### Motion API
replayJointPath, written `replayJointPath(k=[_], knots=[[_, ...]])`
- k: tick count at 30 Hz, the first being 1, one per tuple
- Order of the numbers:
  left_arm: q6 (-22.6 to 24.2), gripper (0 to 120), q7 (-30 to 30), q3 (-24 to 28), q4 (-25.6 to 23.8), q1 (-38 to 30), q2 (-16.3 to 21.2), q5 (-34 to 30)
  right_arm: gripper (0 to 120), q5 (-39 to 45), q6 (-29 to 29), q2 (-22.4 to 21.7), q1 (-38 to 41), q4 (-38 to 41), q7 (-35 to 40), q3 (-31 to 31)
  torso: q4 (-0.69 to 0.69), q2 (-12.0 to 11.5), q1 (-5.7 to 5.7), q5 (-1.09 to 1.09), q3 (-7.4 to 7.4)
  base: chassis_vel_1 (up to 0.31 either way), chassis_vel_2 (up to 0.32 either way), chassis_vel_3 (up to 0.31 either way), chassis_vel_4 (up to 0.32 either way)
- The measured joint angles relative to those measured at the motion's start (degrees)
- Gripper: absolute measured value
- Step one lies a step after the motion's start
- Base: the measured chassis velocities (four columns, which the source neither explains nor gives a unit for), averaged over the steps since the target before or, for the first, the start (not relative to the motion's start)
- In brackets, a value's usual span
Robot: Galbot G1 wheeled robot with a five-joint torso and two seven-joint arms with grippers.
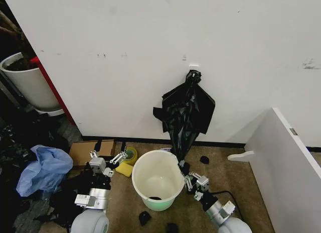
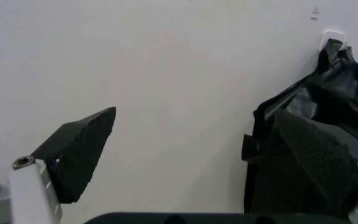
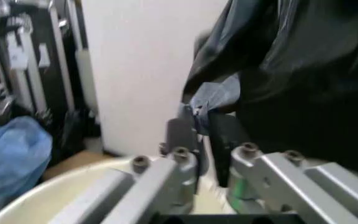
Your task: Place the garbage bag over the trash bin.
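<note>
Garbage bag (image 1: 186, 112) hangs limp from a white clip (image 1: 193, 67) high on the wall (image 1: 150, 37), its narrow tail dropping to the rim of the trash bin (image 1: 156, 179), which stands open and unlined on the floor right below, likely so the bag can be pulled straight down over it. Right gripper (image 1: 186, 171), beside the bin's rim, is pinched closed on the bag's bottom tip. Left gripper (image 1: 107, 162) waits on the bin's other side w/ fingers spread wide, holding nothing.
</note>
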Motion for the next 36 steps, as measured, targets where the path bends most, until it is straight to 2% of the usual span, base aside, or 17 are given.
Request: replayJointPath(k=[2,3,9,10,12,14,16,17,20,23,26,30,36], knots=[[0.0,100,-0.1,-0.1,0.0,0.0,0.3,0.0,19,0.9,1.8,0.1,0.2,0.8,0.0,0.5,-0.01,0.0,0.00,0.00,0.00,0.000,0.000,0.000,0.000],[0.0,100,-0.1,-0.1,0.0,0.0,0.3,0.0,19,0.9,1.8,0.1,0.2,0.8,0.0,0.5,-0.01,0.0,0.00,0.00,0.00,0.000,0.000,0.000,0.000],[-0.1,100,-0.3,-0.2,0.2,0.1,1.1,0.0,41,5.9,4.0,0.1,0.0,4.2,0.2,2.1,-0.01,0.0,0.00,-0.01,0.00,0.000,0.000,0.000,0.000],[-0.1,100,-0.3,-0.2,0.2,0.1,1.1,0.0,41,5.9,4.0,0.1,0.0,4.2,0.2,2.1,-0.01,0.0,0.00,-0.01,0.00,0.000,0.000,0.000,0.000],[-0.1,100,-0.4,-0.2,0.2,0.0,1.5,-0.1,53,5.4,3.7,0.2,-0.2,5.4,1.8,2.7,-0.01,0.0,0.00,-0.01,0.00,0.000,0.000,0.000,0.000],[-0.1,100,-0.4,-0.2,0.3,-0.2,1.6,-0.1,59,2.1,2.1,0.5,-0.3,6.4,6.7,2.9,0.00,0.0,0.00,0.00,0.00,0.000,0.000,0.000,0.000],[-0.1,100,-0.5,-0.2,0.4,-0.4,1.8,-0.1,70,-4.1,-2.0,1.1,-0.8,8.3,15.1,3.1,0.00,0.0,0.00,0.00,0.00,0.000,0.000,0.000,0.000],[-0.1,100,-0.5,-0.2,0.4,-0.4,1.8,-0.1,70,-4.1,-2.0,1.1,-0.8,8.3,15.1,3.1,0.00,0.0,0.00,0.00,0.00,0.000,0.000,0.000,0.000],[-0.1,100,-0.6,-0.4,0.9,-0.6,2.1,-0.2,83,-10.3,-8.1,1.4,-2.6,11.1,25.1,2.2,-0.01,0.0,0.00,-0.01,0.00,0.000,0.000,0.000,0.000],[-0.3,100,-0.6,-0.5,1.6,-1.0,2.3,-0.4,94,-12.3,-11.5,1.1,-3.6,12.3,28.3,0.6,-0.01,0.0,0.00,0.00,0.00,0.000,0.000,0.000,0.000],[-0.4,100,-0.7,-0.5,1.9,-1.1,2.3,-0.5,99,-13.5,-12.2,1.1,-2.7,12.1,28.7,0.5,-0.01,0.0,0.00,-0.01,0.00,0.000,0.000,0.000,0.000],[-0.6,100,-0.7,-0.4,2.4,-1.2,2.3,-0.5,100,-16.0,-14.5,0.8,-0.4,11.9,30.9,1.1,0.01,0.0,0.00,0.00,0.00,0.000,0.000,0.000,0.000],[-0.6,100,-0.8,-0.5,2.5,-1.4,2.1,-0.5,100,-21.9,-18.3,0.2,-2.2,15.2,34.4,2.2,0.00,0.0,0.00,0.00,0.00,0.000,0.000,0.000,0.000]])
